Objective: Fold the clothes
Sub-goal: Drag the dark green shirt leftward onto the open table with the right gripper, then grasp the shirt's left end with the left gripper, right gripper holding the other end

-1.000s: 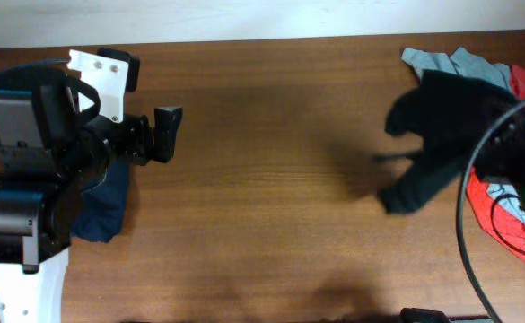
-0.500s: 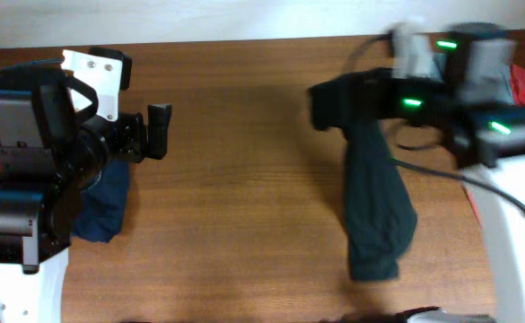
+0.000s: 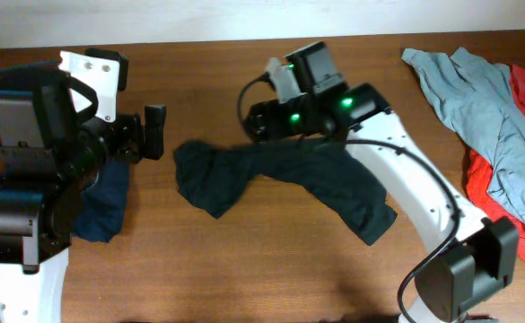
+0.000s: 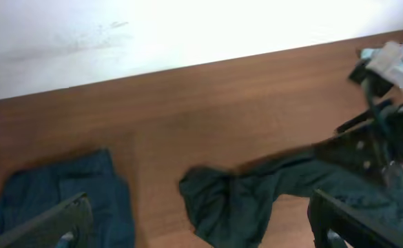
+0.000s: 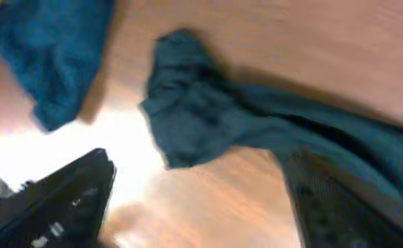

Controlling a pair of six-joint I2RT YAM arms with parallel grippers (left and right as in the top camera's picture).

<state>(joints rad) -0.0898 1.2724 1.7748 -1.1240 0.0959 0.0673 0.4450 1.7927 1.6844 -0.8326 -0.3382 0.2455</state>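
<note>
The clothes, a black T-shirt (image 3: 289,175), lie crumpled in a long band across the middle of the table, one bunched end at the left (image 4: 235,203) and the other trailing to the lower right. My right gripper (image 3: 251,124) hovers high above the band's upper edge, open; in the right wrist view (image 5: 201,213) only bare wood shows between its fingers, with the shirt (image 5: 208,117) beyond them. My left gripper (image 3: 154,133) stands open to the left of the shirt, holding nothing (image 4: 201,227). No logo shows.
A dark navy garment (image 3: 100,202) lies under my left arm, also in the left wrist view (image 4: 56,193). A light grey-blue shirt (image 3: 477,90) and a red garment (image 3: 513,211) are piled at the right edge. A white wall (image 4: 187,27) borders the table's far side.
My right arm swung left from the pile with the black shirt shut in its jaws, then opened; the shirt now lies spread on the table. My left arm barely moved.
</note>
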